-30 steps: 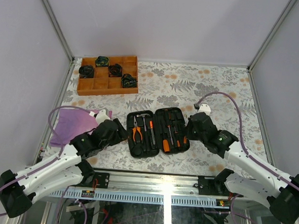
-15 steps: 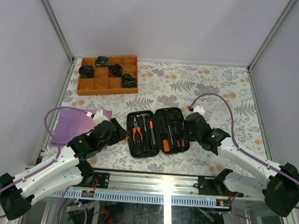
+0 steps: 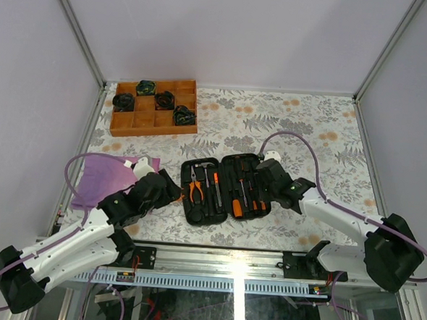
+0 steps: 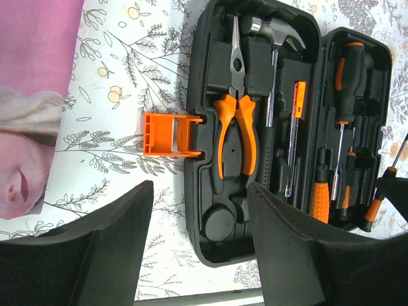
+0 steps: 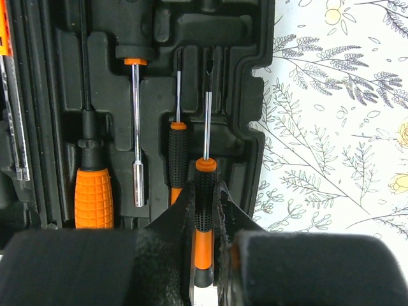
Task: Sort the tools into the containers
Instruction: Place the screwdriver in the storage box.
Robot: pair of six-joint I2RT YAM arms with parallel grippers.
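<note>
The black tool case (image 3: 196,210) lies open at the table's near middle, with orange-handled pliers (image 4: 234,131), a hammer (image 4: 271,38) and several screwdrivers in its slots. Its orange latch (image 4: 169,134) sticks out on the left. My right gripper (image 5: 205,210) is shut on a small black-and-orange screwdriver (image 5: 204,191) over the case's right half (image 5: 255,127), at its right edge. My left gripper (image 4: 199,248) is open and empty, just left of the case's near-left corner (image 4: 210,252). In the top view the right gripper (image 3: 265,179) is at the case's right side, the left gripper (image 3: 169,190) at its left.
A brown wooden compartment tray (image 3: 179,127) with dark round items stands at the far left. A purple cloth (image 3: 100,176) lies left of the case, partly under the left arm. Metal frame posts rise at the far corners.
My right gripper has moved down at the case's right edge, still holding the screwdriver. The left arm has barely moved.
</note>
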